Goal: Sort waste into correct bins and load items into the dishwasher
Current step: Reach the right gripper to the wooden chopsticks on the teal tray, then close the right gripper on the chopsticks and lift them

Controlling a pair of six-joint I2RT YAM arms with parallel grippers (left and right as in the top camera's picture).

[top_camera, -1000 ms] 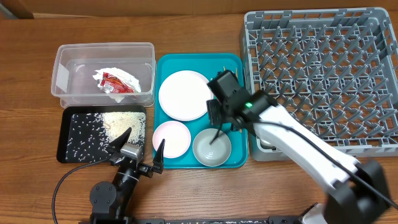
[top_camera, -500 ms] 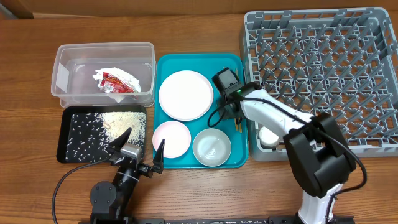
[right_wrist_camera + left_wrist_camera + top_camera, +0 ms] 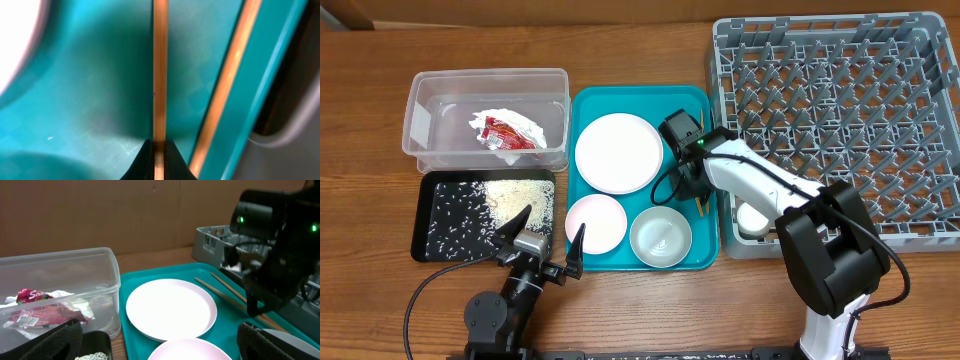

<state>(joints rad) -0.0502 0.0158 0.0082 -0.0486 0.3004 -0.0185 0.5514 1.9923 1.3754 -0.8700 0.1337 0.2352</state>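
Note:
My right gripper (image 3: 159,150) is shut on one wooden chopstick (image 3: 160,60) low over the teal tray (image 3: 75,100). The second chopstick (image 3: 230,80) lies beside it along the tray's right wall. From overhead, the right gripper (image 3: 692,185) is at the tray's right side, between the white plate (image 3: 617,152) and the grey dish rack (image 3: 840,60). The pink dish (image 3: 596,222) and grey-white bowl (image 3: 660,236) sit at the tray's front. My left gripper (image 3: 542,240) is open and empty, near the pink dish (image 3: 187,350).
The clear tub (image 3: 425,130) at the left holds the napkin and red wrapper (image 3: 505,132). In front of it, the black tray (image 3: 430,235) holds rice (image 3: 520,198). A small white cup (image 3: 754,218) sits in the rack's front left corner.
The right gripper moved down at the tray's right side and closed on a chopstick. The left arm stayed still.

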